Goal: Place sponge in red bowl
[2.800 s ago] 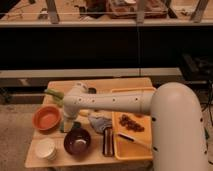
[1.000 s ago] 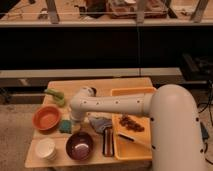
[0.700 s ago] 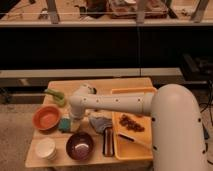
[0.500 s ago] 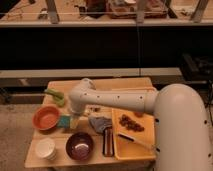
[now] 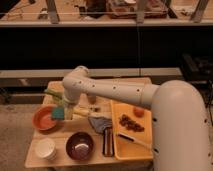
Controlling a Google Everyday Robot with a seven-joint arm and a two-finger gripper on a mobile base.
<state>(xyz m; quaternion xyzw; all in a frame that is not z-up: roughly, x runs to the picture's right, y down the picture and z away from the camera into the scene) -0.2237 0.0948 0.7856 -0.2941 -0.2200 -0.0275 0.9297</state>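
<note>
The dark teal sponge (image 5: 57,113) sits between the fingers of my gripper (image 5: 62,112), held well above the table at the right rim of the red bowl. The red bowl (image 5: 44,120) is a shallow orange-red dish at the left edge of the wooden table, with nothing inside it. My white arm reaches in from the right and bends down over the sponge. The gripper is shut on the sponge.
A dark purple bowl (image 5: 80,146) and a white cup (image 5: 45,148) stand at the table's front. A lime-green object (image 5: 52,93) lies behind the red bowl. A grey cloth (image 5: 100,123), a dark flat item (image 5: 107,142) and an orange tray (image 5: 131,145) with food lie to the right.
The gripper closed on the sponge, which lay right of the red bowl, and has carried it left and slightly up to the bowl's rim.
</note>
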